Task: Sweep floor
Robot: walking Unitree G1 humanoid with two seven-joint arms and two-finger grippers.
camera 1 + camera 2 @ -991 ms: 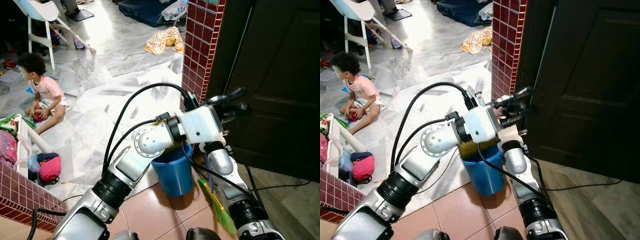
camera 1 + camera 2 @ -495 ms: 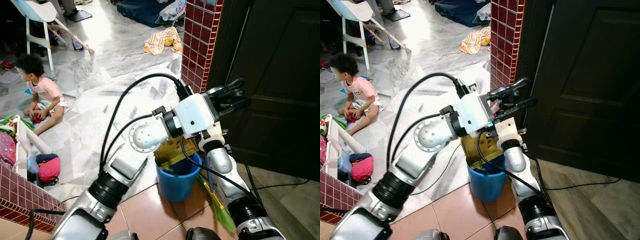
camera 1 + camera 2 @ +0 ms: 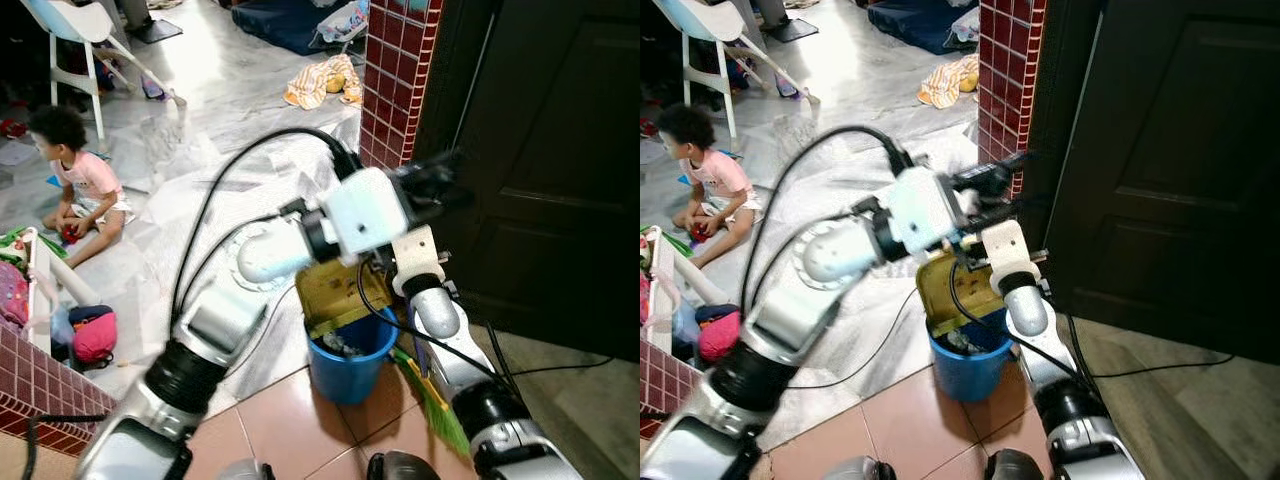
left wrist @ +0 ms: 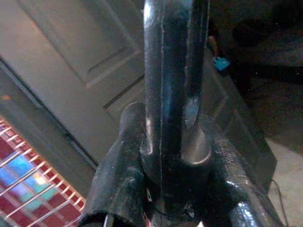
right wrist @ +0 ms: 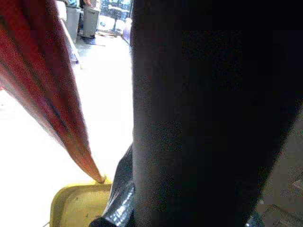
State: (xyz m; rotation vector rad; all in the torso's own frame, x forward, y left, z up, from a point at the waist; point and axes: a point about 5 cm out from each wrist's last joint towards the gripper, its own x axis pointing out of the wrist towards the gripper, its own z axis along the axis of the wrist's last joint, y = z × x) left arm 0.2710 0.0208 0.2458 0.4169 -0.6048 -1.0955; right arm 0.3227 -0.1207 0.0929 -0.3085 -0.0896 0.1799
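Dustpan [image 3: 340, 295] raised over bucket [image 3: 350, 355] | child [image 3: 80, 185] nearby | door [image 3: 540, 170] ahead

A yellow dustpan [image 3: 335, 295] is seen over a blue bucket [image 3: 348, 358]. Beside the bucket, a green broom [image 3: 430, 405] shows. The pillar [image 3: 395, 80] is tiled dark red, the door [image 3: 560, 170] dark brown.

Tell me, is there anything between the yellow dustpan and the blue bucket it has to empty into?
Nothing visible is in the way. The yellow dustpan is tilted right over the open mouth of the blue bucket, its lower edge at the rim, and debris already lies inside the bucket.
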